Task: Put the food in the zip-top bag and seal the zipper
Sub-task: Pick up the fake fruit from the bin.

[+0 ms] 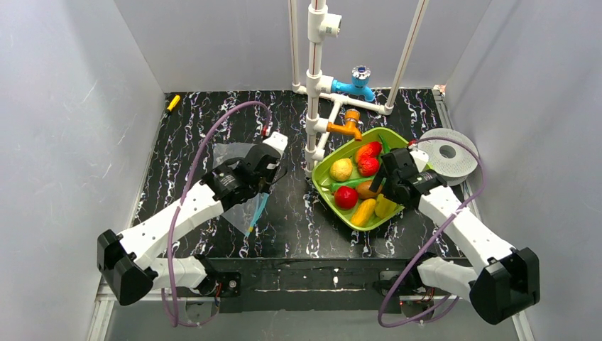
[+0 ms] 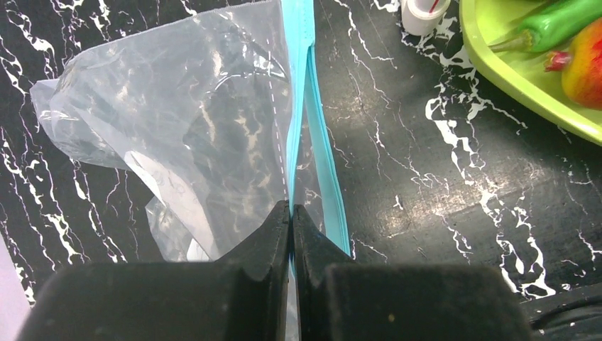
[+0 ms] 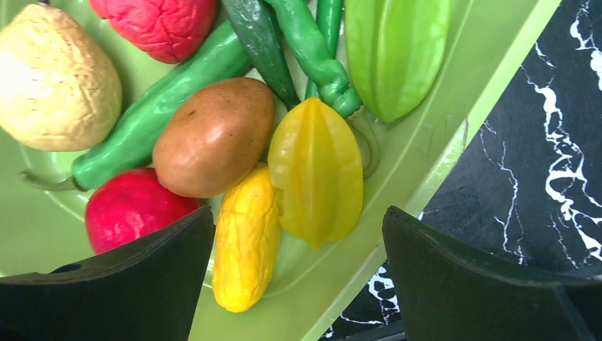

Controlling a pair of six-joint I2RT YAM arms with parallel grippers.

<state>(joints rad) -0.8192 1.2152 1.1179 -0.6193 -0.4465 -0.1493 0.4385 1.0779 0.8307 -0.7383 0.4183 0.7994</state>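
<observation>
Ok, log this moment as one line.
left gripper shut on light-blue zipper strip of clear plastic bag | right gripper open above toy food in lime-green tray

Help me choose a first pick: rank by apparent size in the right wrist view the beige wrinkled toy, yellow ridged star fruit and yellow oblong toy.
1. beige wrinkled toy
2. yellow ridged star fruit
3. yellow oblong toy, partly behind the star fruit

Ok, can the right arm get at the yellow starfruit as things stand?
Probably yes: the open right tool hangs over the yellow starfruit, nothing covers it, though the yellow corn touches one side.
</observation>
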